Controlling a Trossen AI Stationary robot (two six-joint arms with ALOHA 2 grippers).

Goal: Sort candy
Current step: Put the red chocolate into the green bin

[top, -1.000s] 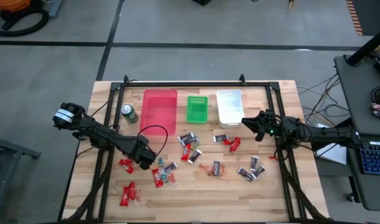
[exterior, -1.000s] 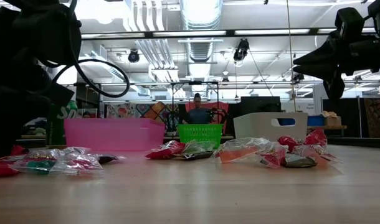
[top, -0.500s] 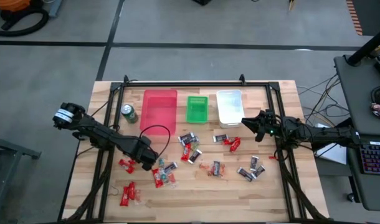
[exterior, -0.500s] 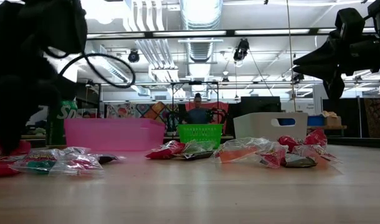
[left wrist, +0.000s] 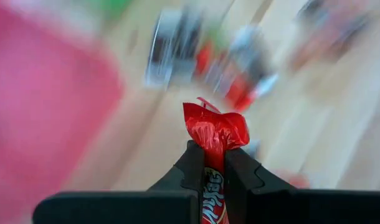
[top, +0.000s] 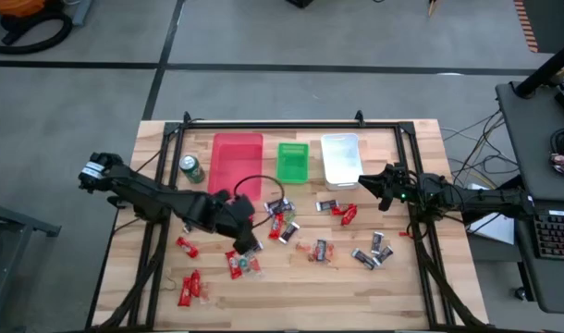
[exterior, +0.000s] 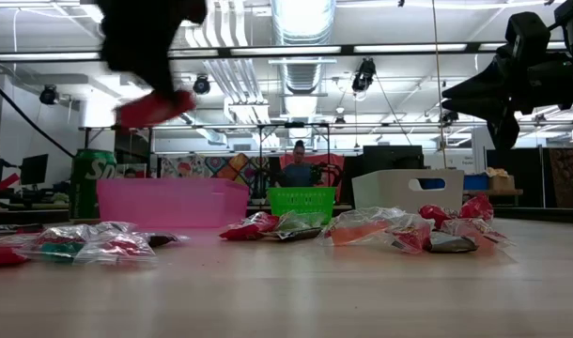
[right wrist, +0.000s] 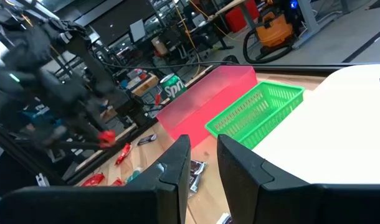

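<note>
The candy lies scattered over the wooden table: red pieces at the near left point(top: 188, 246), mixed clusters in the middle point(top: 280, 218) and dark pieces at the right point(top: 373, 250). My left gripper point(top: 249, 239) hangs above the middle-left of the table, shut on one red-wrapped candy point(left wrist: 215, 132), which the low view shows high in the air point(exterior: 155, 108). My right gripper point(top: 363, 185) hovers by the white bin's near right corner. Its fingers point(right wrist: 177, 155) stand a little apart with nothing between them. My left gripper pinches the red candy between its two fingers, with the wrapper point(left wrist: 213, 157) lying along them. The crumpled twisted end point(left wrist: 216, 124) sticks out past the fingertips. The candy is lifted well clear of the table, tilted.
A pink bin point(top: 238, 162), a green basket point(top: 292, 162) and a white bin point(top: 340, 157) stand in a row at the far side. A green drink can point(top: 191, 168) stands left of the pink bin. A black frame point(top: 291, 125) runs around the table. A person point(exterior: 297, 169) sits beyond the table.
My left gripper has come up from the red candies at the near left, carrying one red candy clear of the table. It has swung toward the table's right, to a place near the middle candy cluster.
</note>
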